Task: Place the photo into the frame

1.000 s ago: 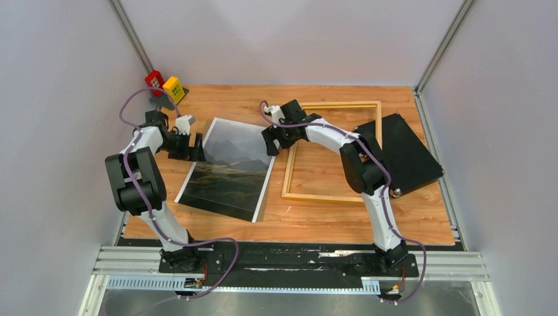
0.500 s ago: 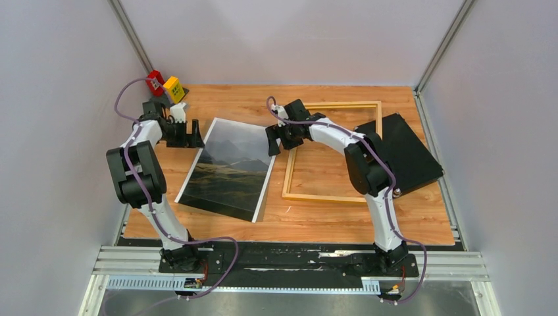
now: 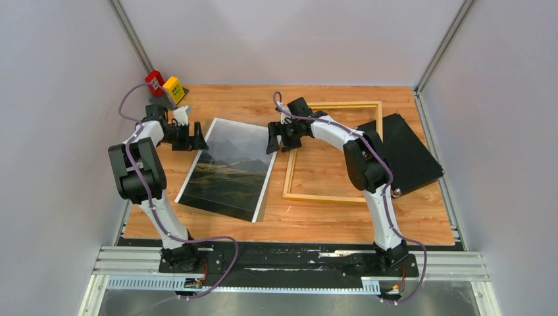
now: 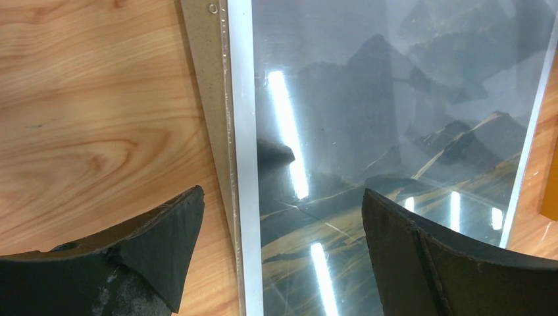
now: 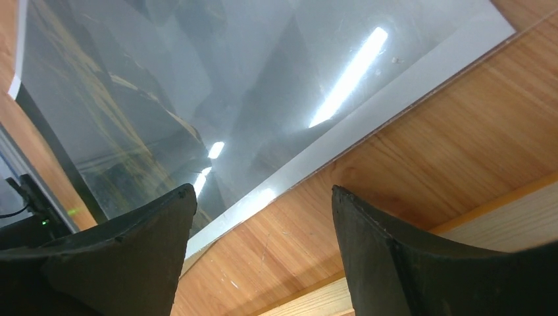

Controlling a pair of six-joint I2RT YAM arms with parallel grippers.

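- While both pincers stand spread with nothing between their jaws, the photo (image 3: 230,168) lies flat on the tabletop (image 3: 316,224). It sits just left of the frame (image 3: 322,197) and is not yet in it.
- Left pincer (image 3: 196,138) hangs over the photo's far left edge, one finger above bare wood and the other above the print. Right pincer (image 3: 275,141) straddles the far right corner the same way.
- Such a thin, glossy sheet lying flat offers little to bite. Closing fingers could skid across it, or crease the white border.
- A brown hardboard panel (image 4: 212,99) shows from under the photo's left edge. The left pincer could catch that panel with the print, or instead of it, and drag both.
- If the two arms rise unevenly or pull apart, the sheet may sag, buckle or tear, with its near end trailing on the wood.
- The photo lies at an angle to the frame, whose opening looks barely larger. A print carried over skewed would likely come down on a rail.
- A black case (image 3: 408,155) lies at the frame's right side, partly under the right rail. It crowds the right arm there.
- A red block (image 3: 155,79) and a yellow block (image 3: 174,87) sit in the far left corner, well apart from the photo.
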